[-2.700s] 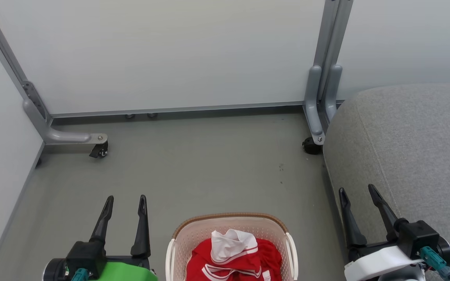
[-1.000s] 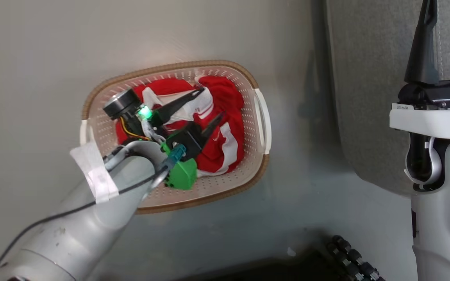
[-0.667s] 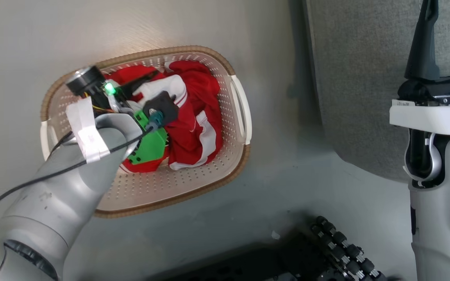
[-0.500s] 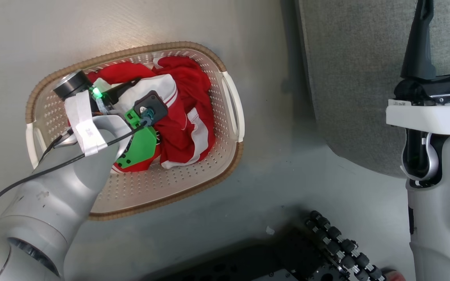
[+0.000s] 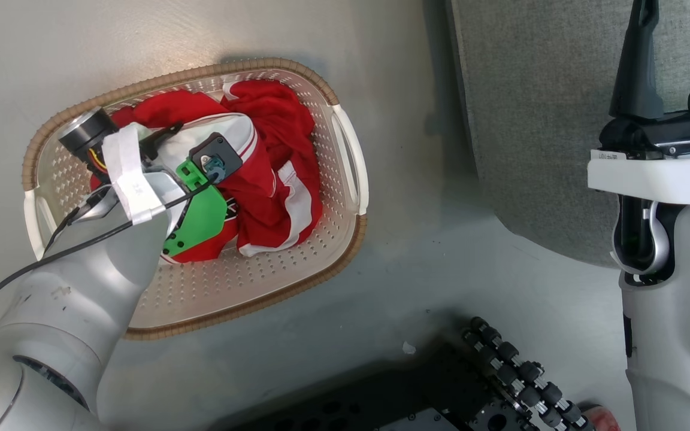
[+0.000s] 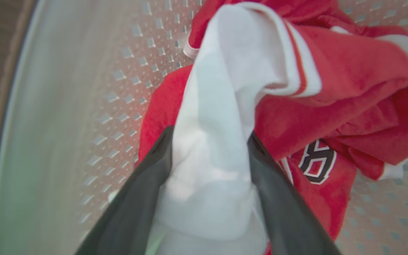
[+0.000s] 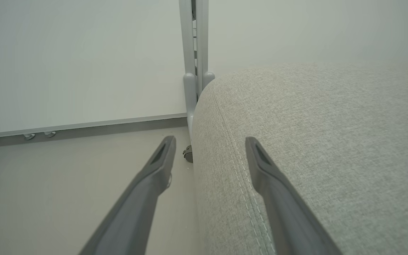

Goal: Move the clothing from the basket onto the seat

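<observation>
The basket (image 5: 345, 239) stands on the floor, cream-white with perforated walls and a brown rim. Inside lies the clothing (image 5: 273, 120), a red heap with white panels and striped trim. My left arm reaches down into the basket from the lower left. In the left wrist view my left gripper (image 6: 210, 136) is open, its fingers (image 6: 154, 166) standing on either side of a raised white fold (image 6: 218, 106). Dark lettering (image 6: 315, 163) shows on the red cloth to the right. My right gripper (image 7: 209, 140) is open and empty, hovering over the left edge of the grey seat (image 7: 313, 141).
The seat (image 5: 530, 120) lies to the right of the basket across a strip of floor. My own dark base with a row of rollers (image 5: 513, 377) sits at the bottom. A grey partition post (image 7: 193, 53) and a caster (image 7: 188, 154) stand beyond the seat's corner.
The head camera has tilted down and shifted, so the basket drifts left in view. My left gripper has sunk further into the basket and now straddles the white fold. The right gripper has moved and sunk lower.
</observation>
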Controlling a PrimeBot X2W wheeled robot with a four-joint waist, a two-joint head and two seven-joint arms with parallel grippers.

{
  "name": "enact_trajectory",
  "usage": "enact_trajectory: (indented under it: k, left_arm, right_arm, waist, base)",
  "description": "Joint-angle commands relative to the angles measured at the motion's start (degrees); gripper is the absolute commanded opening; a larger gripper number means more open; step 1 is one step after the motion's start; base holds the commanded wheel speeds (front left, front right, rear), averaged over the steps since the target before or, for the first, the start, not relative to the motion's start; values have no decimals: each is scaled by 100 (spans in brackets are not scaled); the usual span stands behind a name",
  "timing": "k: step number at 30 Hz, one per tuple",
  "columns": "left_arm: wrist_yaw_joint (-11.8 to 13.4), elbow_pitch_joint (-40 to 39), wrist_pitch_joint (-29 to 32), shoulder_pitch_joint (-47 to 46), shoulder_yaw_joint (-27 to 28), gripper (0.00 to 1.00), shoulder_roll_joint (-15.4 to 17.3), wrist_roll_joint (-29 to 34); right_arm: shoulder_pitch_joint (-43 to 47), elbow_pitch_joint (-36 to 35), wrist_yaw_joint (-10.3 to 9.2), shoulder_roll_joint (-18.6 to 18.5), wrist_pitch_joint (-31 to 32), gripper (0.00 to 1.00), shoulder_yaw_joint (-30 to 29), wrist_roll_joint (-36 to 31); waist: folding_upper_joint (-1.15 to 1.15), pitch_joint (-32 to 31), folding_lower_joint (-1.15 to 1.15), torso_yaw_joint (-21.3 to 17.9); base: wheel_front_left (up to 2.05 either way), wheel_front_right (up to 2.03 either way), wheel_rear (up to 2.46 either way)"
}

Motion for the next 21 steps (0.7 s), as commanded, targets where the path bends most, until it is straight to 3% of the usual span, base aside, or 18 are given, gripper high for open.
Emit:
enact_trajectory:
  k: [1,3,12,21]
  left_arm:
    - [49,20,7,-98,-3,47,24,-25]
    - [91,38,-6,-109,-24,0,7,-28]
    - [230,80,-206,63,-38,0,-99,-141]
    - [395,44,-730,751,229,0,-387,-599]
  right_arm:
    - [-38,16,0,-8,-18,100,8,21]
    - [-42,17,0,-8,-18,100,15,12]
    - [28,69,0,-8,-18,100,40,-84]
    - [380,262,0,-10,-18,100,66,-252]
  waist:
    - [0,-1,0,12]
    - [0,-6,0,26]
    - [0,-200,0,126]
    - [0,-1157,0,432]
  base:
    - [0,0,0]
    - [0,0,0]
    - [0,0,0]
    - [0,0,0]
